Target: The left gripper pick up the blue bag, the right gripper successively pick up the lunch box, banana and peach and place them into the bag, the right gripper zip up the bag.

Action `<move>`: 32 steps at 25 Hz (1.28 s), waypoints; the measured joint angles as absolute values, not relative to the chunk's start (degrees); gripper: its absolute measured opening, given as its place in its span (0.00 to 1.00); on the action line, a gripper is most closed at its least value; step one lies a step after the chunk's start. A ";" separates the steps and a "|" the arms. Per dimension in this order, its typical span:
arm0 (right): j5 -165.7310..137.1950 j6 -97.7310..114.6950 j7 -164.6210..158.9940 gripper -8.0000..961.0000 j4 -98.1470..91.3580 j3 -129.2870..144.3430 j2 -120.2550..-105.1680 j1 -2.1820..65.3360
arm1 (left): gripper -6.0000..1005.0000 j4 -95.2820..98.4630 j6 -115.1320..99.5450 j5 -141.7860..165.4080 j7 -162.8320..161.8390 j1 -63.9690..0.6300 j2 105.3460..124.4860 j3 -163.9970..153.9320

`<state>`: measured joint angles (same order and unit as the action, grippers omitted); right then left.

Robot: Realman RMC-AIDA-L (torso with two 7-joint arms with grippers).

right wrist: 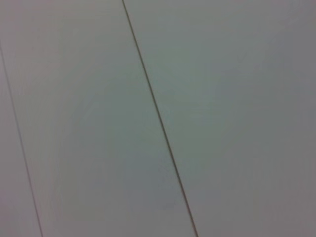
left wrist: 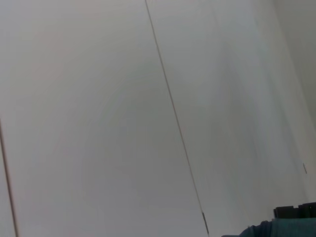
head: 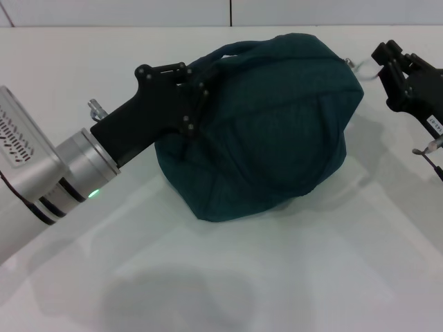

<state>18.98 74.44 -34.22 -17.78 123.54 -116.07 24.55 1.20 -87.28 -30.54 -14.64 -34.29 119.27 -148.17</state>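
Head and left wrist views: blue bag (head: pixel 266 124), left pincer (head: pixel 197 86) gripping.

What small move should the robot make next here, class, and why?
Probably let go and back off. The blue bag looks closed and bulging, with no lunch box, banana or peach outside it. The left gripper grips it by the handle; the right gripper sits near the metal ring pull at the bag's end.

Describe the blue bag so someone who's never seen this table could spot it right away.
On the white table, look at the middle: the blue bag is a big, bulging dark teal fabric lump. The left tool meets it at its handle side; nothing else there is soft or coloured.
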 joint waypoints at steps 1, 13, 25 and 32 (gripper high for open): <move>18.84 74.75 -34.24 0.13 -17.78 123.53 -116.01 24.55 | 0.05 1.20 -87.28 -30.51 -14.60 -34.31 119.30 -148.23; 17.25 75.64 -34.26 0.39 -13.21 122.60 -115.50 23.98 | 0.05 1.23 -87.16 -30.43 -14.11 -34.55 119.26 -148.27; 12.41 67.78 -32.18 0.43 -12.57 122.61 -115.68 27.85 | 0.05 1.23 -87.18 -30.24 -12.77 -34.63 119.36 -148.45; 10.01 65.87 -31.94 0.42 -13.43 122.69 -115.87 30.28 | 0.05 1.23 -87.23 -30.23 -12.74 -34.63 119.38 -148.45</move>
<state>10.01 65.87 -31.94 -13.43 122.69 -115.87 30.28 1.23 -87.23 -30.23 -12.74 -34.63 119.38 -148.45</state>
